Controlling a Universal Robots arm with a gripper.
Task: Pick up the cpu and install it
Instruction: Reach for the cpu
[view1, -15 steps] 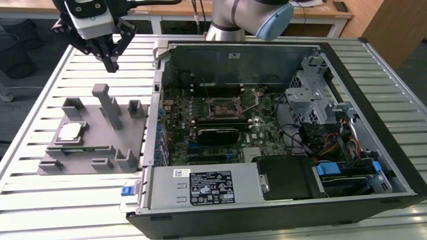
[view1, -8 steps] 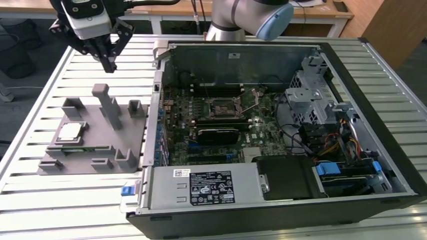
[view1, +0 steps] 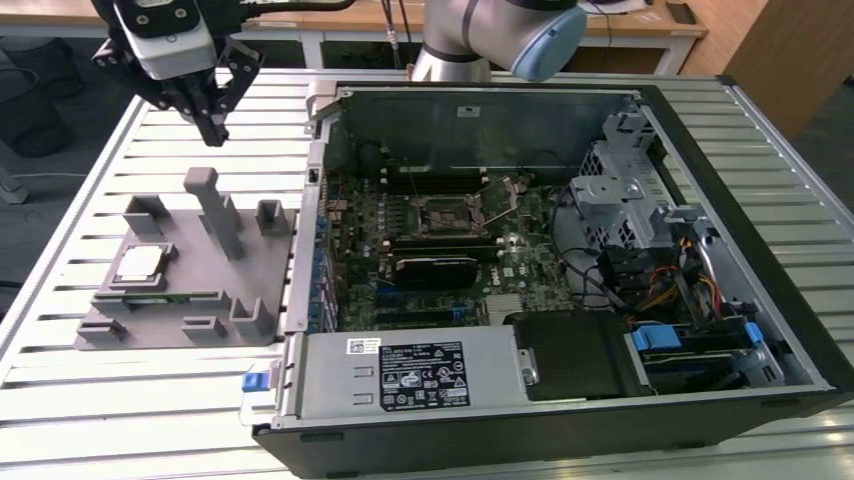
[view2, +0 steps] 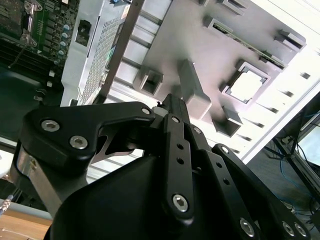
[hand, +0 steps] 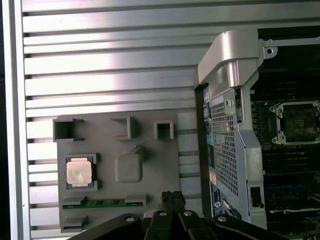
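Note:
The cpu (view1: 140, 263) lies flat in a square pocket of the grey fixture plate (view1: 200, 335), at the exterior view's left, beside the open computer case. Its silvery top shows in both wrist views (hand: 79, 172) (view2: 247, 84). My gripper (view1: 212, 128) hangs in the air over the fixture, well above the table and apart from the cpu. Its fingers meet at the tips and hold nothing. Inside the case, the black socket (view1: 450, 213) on the motherboard stands with its metal frame lifted; the first wrist view shows the socket (hand: 299, 121) too.
The fixture carries a tall grey post (view1: 214, 210) and several low blocks, and a green memory stick (hand: 102, 203) lies in a slot by the cpu. The case's raised side wall (view1: 307, 200) stands between fixture and motherboard. Drive cages and cables fill the case's right end.

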